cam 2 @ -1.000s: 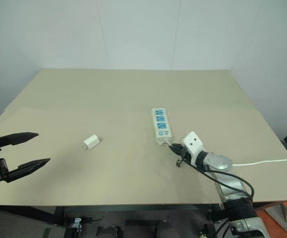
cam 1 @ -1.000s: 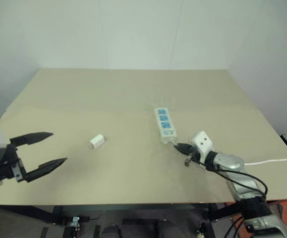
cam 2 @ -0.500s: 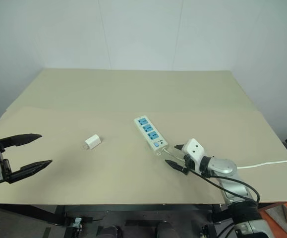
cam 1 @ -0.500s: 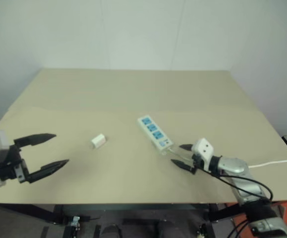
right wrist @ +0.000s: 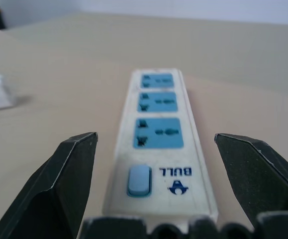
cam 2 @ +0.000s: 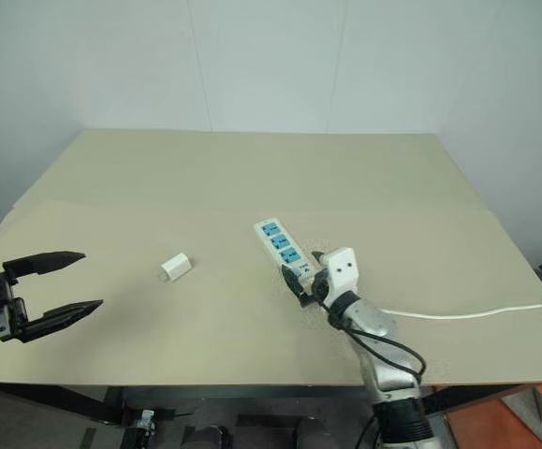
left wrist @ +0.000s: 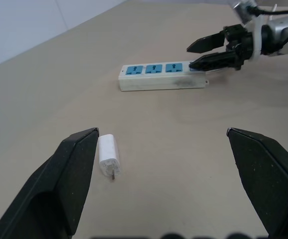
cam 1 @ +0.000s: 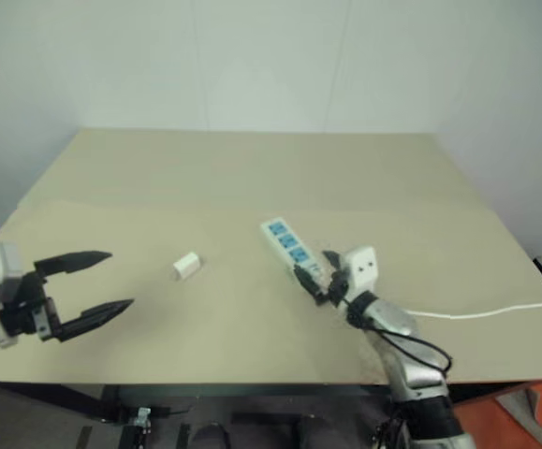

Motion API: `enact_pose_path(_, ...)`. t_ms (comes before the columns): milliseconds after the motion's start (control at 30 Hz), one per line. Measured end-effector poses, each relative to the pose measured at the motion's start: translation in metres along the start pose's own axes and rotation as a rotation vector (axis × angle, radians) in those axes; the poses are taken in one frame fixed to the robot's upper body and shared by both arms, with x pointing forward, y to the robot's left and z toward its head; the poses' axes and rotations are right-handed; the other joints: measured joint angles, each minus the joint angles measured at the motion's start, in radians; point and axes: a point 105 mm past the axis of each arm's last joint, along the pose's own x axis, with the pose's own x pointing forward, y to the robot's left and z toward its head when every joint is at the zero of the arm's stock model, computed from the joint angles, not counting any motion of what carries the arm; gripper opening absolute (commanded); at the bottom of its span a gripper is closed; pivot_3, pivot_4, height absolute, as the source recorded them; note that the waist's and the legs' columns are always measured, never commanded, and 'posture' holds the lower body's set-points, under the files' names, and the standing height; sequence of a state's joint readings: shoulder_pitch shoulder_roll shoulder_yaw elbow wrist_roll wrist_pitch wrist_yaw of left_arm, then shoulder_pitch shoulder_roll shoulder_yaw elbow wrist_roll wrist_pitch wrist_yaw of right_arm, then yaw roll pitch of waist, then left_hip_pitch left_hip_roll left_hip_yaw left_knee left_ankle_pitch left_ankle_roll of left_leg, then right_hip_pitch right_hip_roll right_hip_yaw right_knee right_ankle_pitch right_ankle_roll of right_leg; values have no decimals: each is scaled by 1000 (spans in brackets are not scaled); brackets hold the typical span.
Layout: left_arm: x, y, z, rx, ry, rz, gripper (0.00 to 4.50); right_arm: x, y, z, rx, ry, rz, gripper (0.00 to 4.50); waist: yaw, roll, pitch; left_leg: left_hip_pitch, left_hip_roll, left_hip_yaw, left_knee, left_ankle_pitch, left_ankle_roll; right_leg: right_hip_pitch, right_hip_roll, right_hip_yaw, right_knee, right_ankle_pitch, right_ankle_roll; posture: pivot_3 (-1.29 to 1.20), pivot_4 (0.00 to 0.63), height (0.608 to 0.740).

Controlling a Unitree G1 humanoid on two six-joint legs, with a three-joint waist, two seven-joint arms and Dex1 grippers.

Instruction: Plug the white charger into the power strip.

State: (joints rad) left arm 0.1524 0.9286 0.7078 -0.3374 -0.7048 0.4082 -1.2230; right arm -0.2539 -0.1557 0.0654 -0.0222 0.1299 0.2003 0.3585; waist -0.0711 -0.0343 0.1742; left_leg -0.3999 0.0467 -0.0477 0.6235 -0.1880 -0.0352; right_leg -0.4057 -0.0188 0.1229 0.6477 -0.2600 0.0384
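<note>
A: Looking down on a tan table. What's on it?

B: Power strip lies flat near the middle, angled, w/ three blue sockets facing up. White cord trails off toward the table's right edge. White charger lies on its side well to the left of the strip, nothing plugged in.

A: And the grippers?

B: Right gripper sits at the strip's switch end, fingers spread wide, one on each side of that end; can't tell if they touch it. Left gripper hovers over the table's left front, fingers also wide apart, holding nothing. In the left wrist view the charger lies btwn its fingers, closer to one.
</note>
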Motion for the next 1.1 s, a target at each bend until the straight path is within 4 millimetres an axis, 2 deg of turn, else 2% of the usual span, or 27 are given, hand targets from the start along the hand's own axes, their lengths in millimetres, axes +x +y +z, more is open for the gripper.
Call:
enact_pose_path(167,0,0,1,12,-4,-4,4500,9,-5,-11,-7,24,-61,4443,-2,0,0,1,0,0,0,0,0,0,0,0,1,0,0,0,150,740)
enact_pose_path(333,0,0,1,15,-5,-4,4500,10,-2,-20,-5,46,-47,4443,-2,0,0,1,0,0,0,0,0,0,0,0,0,0,0,0,150,740)
enact_pose_path(500,0,0,1,16,-6,-3,4500,17,6,-20,3,39,-14,4443,-10,0,0,1,1,0,0,0,0,0,0,0,1,0,0,0,150,740)
enact_pose_path(633,0,0,2,20,-9,-5,4500,30,7,-19,15,39,-4,4443,-26,0,0,2,1,0,0,0,0,2,0,0,1,1,0,0,150,740)
enact_pose_path(800,1,0,2,24,-11,-6,4500,37,4,-19,10,53,2,3415,-31,-1,-1,3,1,0,0,0,0,2,0,0,1,1,0,0,150,740)
enact_pose_path(1100,3,1,7,45,-4,-28,4500,32,-7,-16,-2,72,65,3421,-27,-1,-1,2,0,0,0,0,0,1,0,-1,0,1,0,0,150,740)
